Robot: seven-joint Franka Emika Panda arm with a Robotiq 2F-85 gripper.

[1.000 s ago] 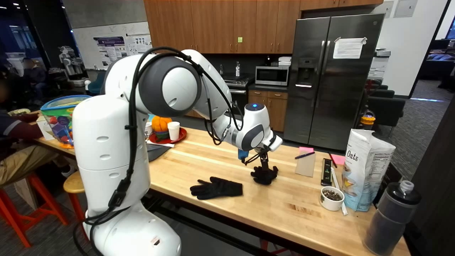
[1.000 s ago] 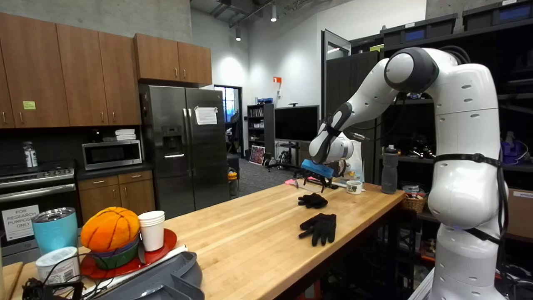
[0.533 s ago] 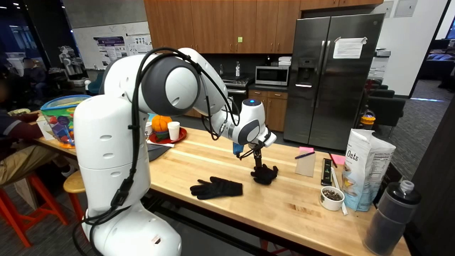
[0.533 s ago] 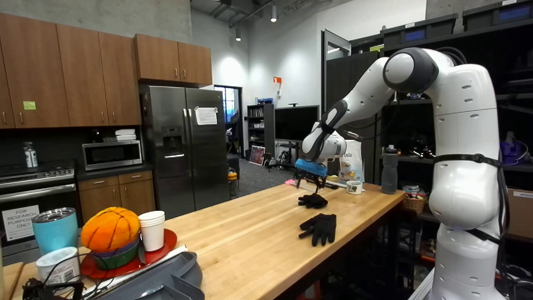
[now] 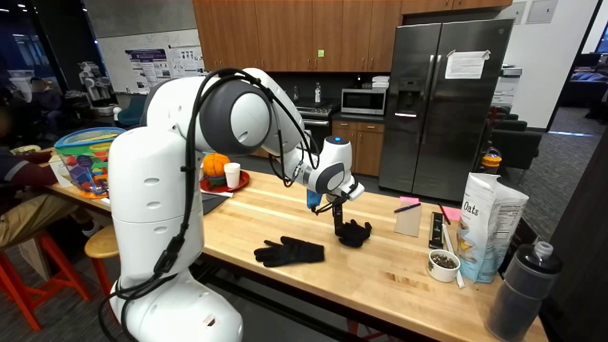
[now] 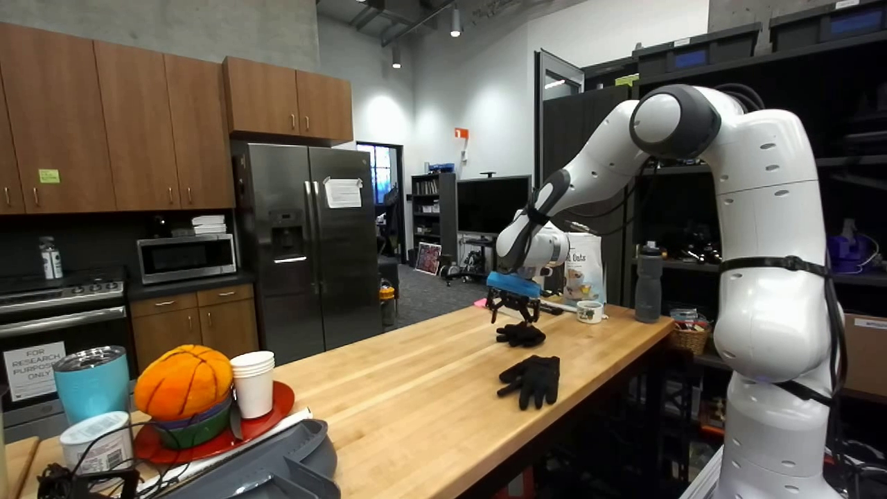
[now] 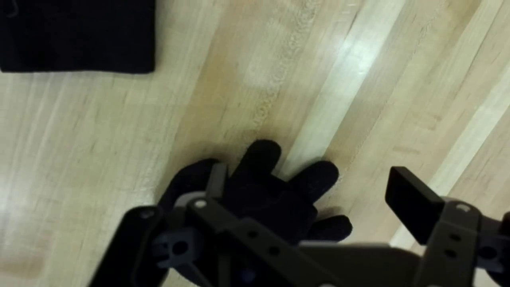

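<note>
One glove (image 5: 290,252) by robot-side edge of surface (image 5: 275,213), second glove (image 5: 355,233) further in by my pincer (image 6: 513,321), bottle (image 5: 521,294) at that edge's corner.

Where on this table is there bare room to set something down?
Bare wood lies between the red plate and flat black glove, and between the second glove and white cup. It's crowded around the cup, oats bag and dark bottle, and at the second glove, by the open jaws.

And there's glare on the tabletop (image 7: 362,59)!
Light pools on the white wall (image 6: 478,118); soft shadows fringe a black glove (image 7: 275,207), its detail swallowed.
</note>
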